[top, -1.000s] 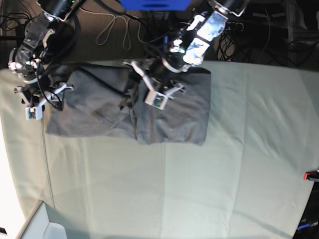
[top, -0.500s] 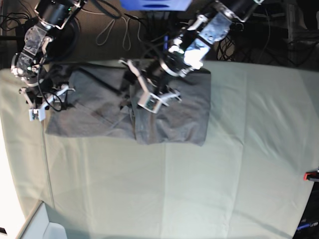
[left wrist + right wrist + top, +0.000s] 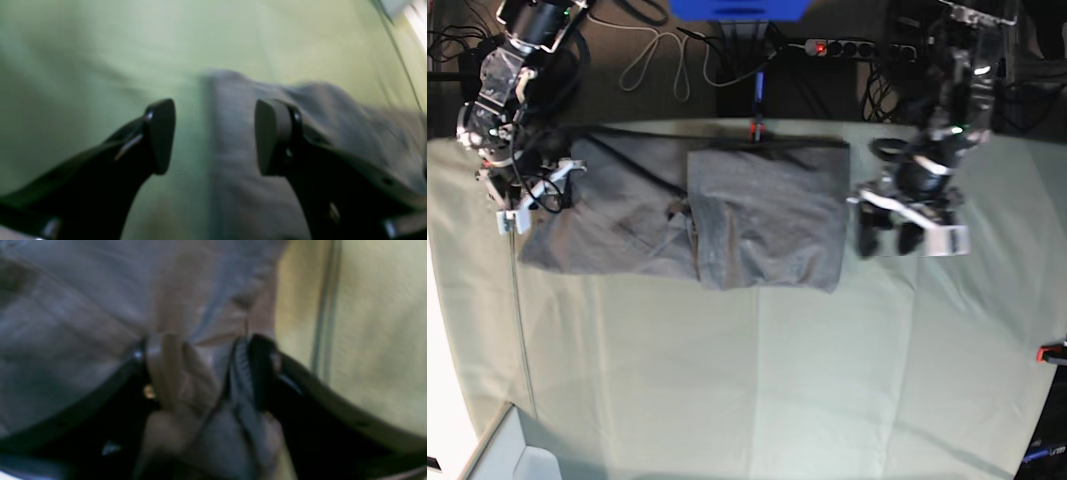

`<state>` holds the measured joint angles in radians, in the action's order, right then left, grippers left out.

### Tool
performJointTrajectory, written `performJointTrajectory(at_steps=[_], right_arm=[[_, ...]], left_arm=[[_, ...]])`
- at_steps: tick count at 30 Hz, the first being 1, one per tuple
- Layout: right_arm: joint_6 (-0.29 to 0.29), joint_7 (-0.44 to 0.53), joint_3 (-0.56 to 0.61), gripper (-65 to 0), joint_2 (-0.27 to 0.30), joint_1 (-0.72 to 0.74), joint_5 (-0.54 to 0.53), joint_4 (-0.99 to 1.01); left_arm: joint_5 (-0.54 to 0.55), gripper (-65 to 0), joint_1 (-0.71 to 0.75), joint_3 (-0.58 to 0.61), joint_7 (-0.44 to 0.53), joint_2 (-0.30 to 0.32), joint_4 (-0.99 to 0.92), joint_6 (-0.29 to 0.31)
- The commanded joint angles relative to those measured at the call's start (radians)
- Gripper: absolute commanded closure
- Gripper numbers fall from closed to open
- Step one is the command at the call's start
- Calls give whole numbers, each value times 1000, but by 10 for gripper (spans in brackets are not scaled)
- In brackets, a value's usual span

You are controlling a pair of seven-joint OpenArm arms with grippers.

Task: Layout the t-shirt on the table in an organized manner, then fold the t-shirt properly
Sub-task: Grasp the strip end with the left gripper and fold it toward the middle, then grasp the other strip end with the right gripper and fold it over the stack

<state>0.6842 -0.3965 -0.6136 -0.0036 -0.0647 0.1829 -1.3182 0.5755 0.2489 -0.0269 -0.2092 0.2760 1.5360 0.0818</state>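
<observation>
R gripper [image 3: 524,200] sits at the far-left edge of the t-shirt [image 3: 727,215]; in wrist view its fingers [image 3: 253,373] have a bunched fold of grey fabric between them, still open around it. T-shirt lies part-folded on the table [image 3: 727,380], near the back edge, left of centre, w/ right half doubled over. L gripper [image 3: 889,238] hovers just beside the shirt's right edge over bare cloth, fingers [image 3: 161,133] well apart, holding nothing.
</observation>
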Motion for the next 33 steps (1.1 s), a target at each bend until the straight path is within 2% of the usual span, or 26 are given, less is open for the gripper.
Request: performJointTrajectory(at_steps=[1, 6, 7, 12, 18, 21, 24, 29, 33], right_arm=[[14, 11, 1, -232, -6, 7, -12, -16], [14, 11, 1, -15, -19, 16, -12, -19], [14, 11, 1, 0, -19, 16, -12, -21], [14, 11, -1, 0, -26, 7, -13, -103], [14, 14, 10, 0, -138, -51, -13, -355], [14, 11, 64, 0, -153, -82, -13, -449], [14, 9, 142, 0, -153, -125, -13, -525], [14, 18, 383, 0, -153, -214, -13, -578], [14, 11, 551, 0, -153, -218, -10, -579]], left_arm=[[11, -367, 0, -51, 21, 2, 13, 2], [8, -367, 22, -258, 21, -25, 13, 3], [8, -367, 28, -287, 21, -28, 13, 5], [7, -367, 45, -382, 20, -34, 13, 6], [7, -367, 63, -451, 20, -31, 13, 8], [7, -367, 65, -473, 20, -31, 13, 8], [7, -367, 71, -496, 20, -31, 13, 8], [7, -367, 83, -520, 20, -30, 13, 8], [7, -367, 85, -548, 20, -30, 13, 8]])
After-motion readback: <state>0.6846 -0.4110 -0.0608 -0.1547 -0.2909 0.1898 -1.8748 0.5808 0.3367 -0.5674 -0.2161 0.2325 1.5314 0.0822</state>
